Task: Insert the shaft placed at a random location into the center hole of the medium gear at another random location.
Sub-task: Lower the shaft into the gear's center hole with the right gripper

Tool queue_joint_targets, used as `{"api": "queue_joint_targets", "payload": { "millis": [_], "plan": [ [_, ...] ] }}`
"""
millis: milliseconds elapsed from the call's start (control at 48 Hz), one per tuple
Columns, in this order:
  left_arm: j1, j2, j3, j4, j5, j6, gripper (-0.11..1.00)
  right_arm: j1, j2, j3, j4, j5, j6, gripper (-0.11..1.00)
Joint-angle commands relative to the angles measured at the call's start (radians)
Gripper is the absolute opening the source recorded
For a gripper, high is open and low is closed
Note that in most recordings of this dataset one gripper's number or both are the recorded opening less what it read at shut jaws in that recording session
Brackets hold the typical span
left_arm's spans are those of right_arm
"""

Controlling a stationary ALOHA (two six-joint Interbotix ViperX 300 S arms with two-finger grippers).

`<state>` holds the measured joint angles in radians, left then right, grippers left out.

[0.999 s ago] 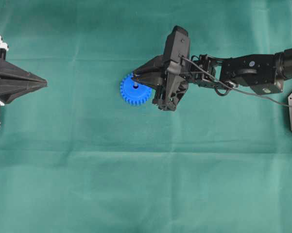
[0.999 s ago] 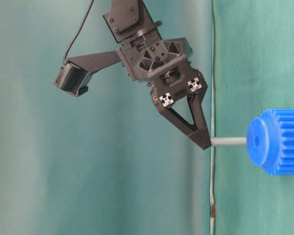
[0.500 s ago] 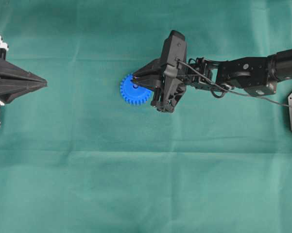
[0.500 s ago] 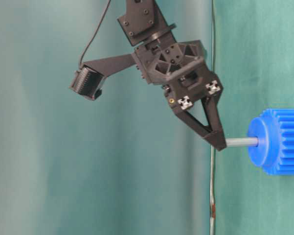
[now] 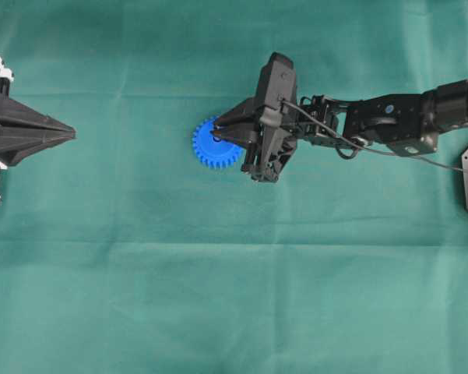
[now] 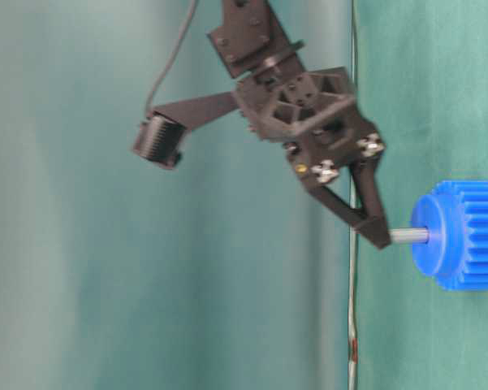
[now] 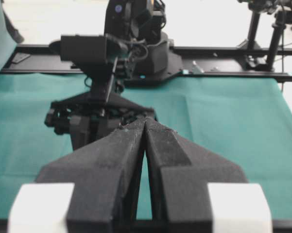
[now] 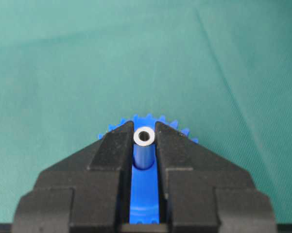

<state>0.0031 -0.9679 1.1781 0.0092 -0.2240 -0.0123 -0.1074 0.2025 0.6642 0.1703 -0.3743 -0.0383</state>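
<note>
shaft (image 6: 409, 236) tip hidden inside medium gear (image 6: 460, 236), center hole unseen

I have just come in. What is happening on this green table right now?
The right gripper holds a small metal shaft and is pressing it into the center hole of a blue gear lying on the green cloth. In the table-level view, one end of the shaft is already in the gear's hub, with a short part showing. The left gripper is shut and empty at the table's edge, far from the gear.
</note>
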Motion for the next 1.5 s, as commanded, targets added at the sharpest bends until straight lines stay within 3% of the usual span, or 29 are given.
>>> {"api": "queue_joint_targets", "payload": {
  "millis": [0, 1041, 1103, 1228, 1333, 1374, 1478],
  "plan": [
    [0.000, 0.005, -0.026, 0.003, -0.005, -0.002, 0.00, 0.002, 0.006, -0.025, 0.003, -0.021, 0.002, 0.13],
    [0.023, 0.005, -0.026, 0.005, -0.003, 0.005, 0.00, 0.009, 0.040, -0.031, 0.005, 0.009, 0.006, 0.14],
    [0.023, 0.005, -0.026, 0.005, -0.005, 0.005, 0.00, 0.011, 0.038, -0.032, 0.008, 0.009, 0.008, 0.27],
    [0.023, 0.005, -0.026, 0.005, -0.005, 0.003, 0.00, 0.017, 0.021, -0.029, 0.017, 0.009, 0.005, 0.65],
    [0.023, 0.005, -0.026, 0.005, 0.000, 0.002, 0.00, 0.018, -0.011, -0.023, 0.015, 0.009, 0.005, 0.90],
    [0.023, 0.005, -0.026, 0.005, 0.002, 0.002, 0.00, 0.020, -0.026, -0.020, 0.015, 0.009, 0.005, 0.93],
    [0.023, 0.003, -0.026, 0.005, 0.002, 0.002, 0.00, 0.020, -0.072, -0.012, 0.015, 0.011, 0.002, 0.87]
  ]
}}
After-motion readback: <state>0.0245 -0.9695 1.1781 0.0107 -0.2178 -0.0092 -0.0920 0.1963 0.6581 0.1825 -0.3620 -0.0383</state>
